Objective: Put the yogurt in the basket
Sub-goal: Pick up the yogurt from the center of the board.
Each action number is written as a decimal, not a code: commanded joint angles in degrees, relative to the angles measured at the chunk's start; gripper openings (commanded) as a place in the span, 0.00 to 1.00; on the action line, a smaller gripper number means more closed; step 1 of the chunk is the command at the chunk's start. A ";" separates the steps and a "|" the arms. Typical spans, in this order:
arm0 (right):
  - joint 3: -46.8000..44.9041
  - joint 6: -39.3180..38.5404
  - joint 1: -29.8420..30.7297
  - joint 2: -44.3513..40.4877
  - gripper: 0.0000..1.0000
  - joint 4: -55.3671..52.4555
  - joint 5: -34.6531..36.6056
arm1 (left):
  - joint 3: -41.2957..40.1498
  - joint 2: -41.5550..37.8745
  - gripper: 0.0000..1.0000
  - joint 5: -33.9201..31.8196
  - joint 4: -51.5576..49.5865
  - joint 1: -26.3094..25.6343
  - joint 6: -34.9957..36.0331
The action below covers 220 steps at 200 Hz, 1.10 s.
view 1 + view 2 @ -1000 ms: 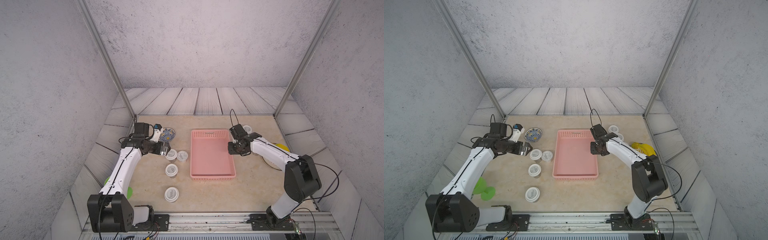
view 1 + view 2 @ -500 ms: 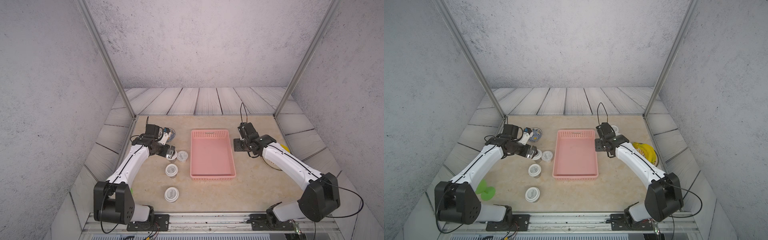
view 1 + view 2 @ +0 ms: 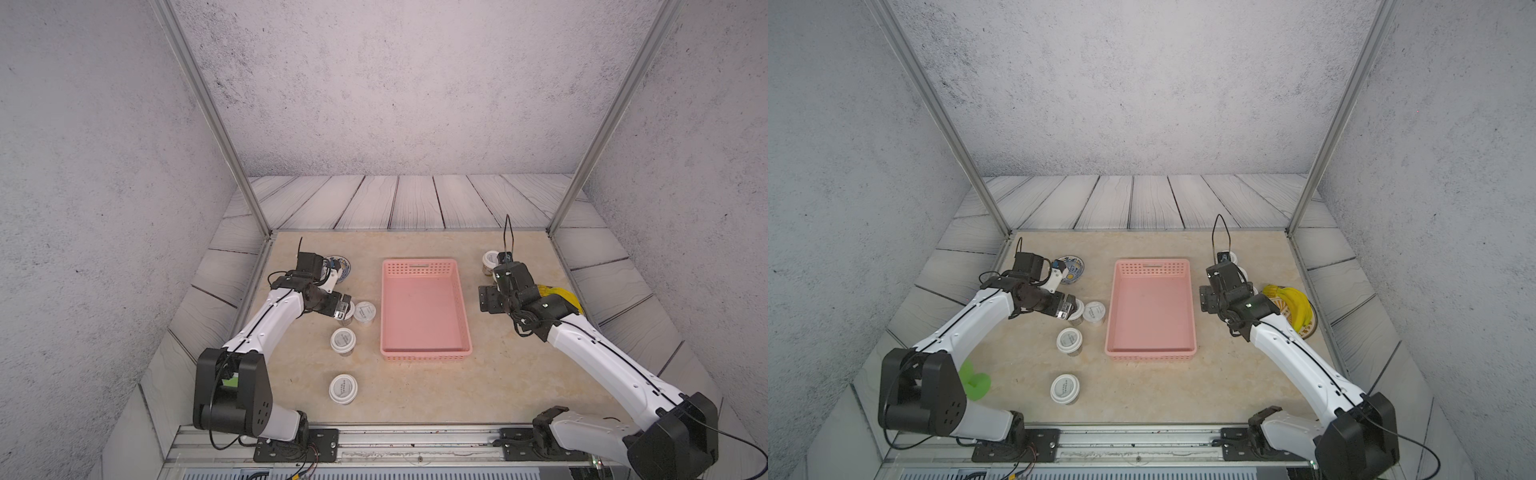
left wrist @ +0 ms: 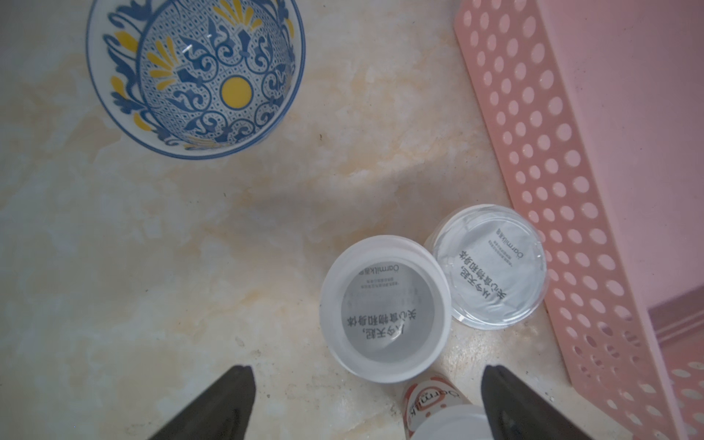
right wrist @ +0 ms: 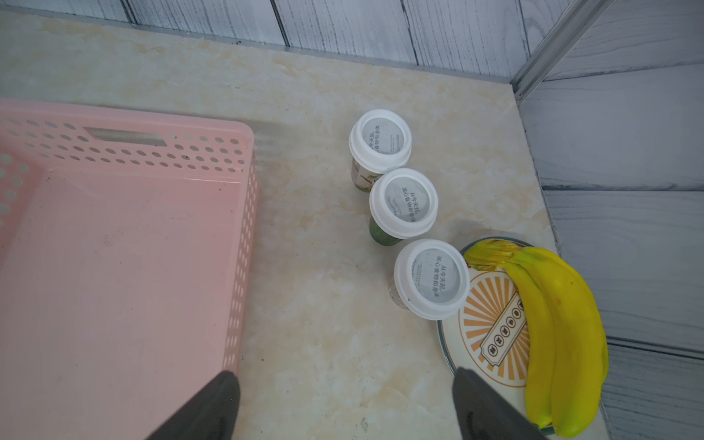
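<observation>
The pink basket stands mid-table with a bare floor. Four yogurt cups sit left of it. My left gripper hangs open over that cluster; the left wrist view shows one cup just ahead of the jaws, another by the basket wall and a third beside one finger. My right gripper is open over bare table right of the basket. Three cups stand in a row ahead of it.
A blue-patterned bowl sits behind the left cups. A round plate with bananas lies at the right edge, touching the nearest right cup. A green object lies by the left arm's base.
My right gripper has opened wide and drawn back from the basket's right wall toward the right-hand cups. The left gripper has come down over the left cluster, still open.
</observation>
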 commanded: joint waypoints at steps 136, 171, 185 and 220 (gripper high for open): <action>-0.94 0.64 -2.29 -0.16 0.96 3.53 1.15 | 0.98 6.08 0.99 -0.78 0.98 -2.02 -0.26; -1.12 0.78 -2.64 -0.09 0.96 3.67 0.58 | 1.01 6.77 0.99 -1.92 1.33 -1.99 -0.09; -1.14 0.87 -2.65 -0.04 0.96 3.66 0.43 | 1.44 7.40 0.99 -2.33 1.30 -1.95 -0.22; -1.14 0.87 -2.90 -0.05 0.96 3.63 0.25 | 2.23 8.32 0.99 -2.31 0.99 -2.04 -0.62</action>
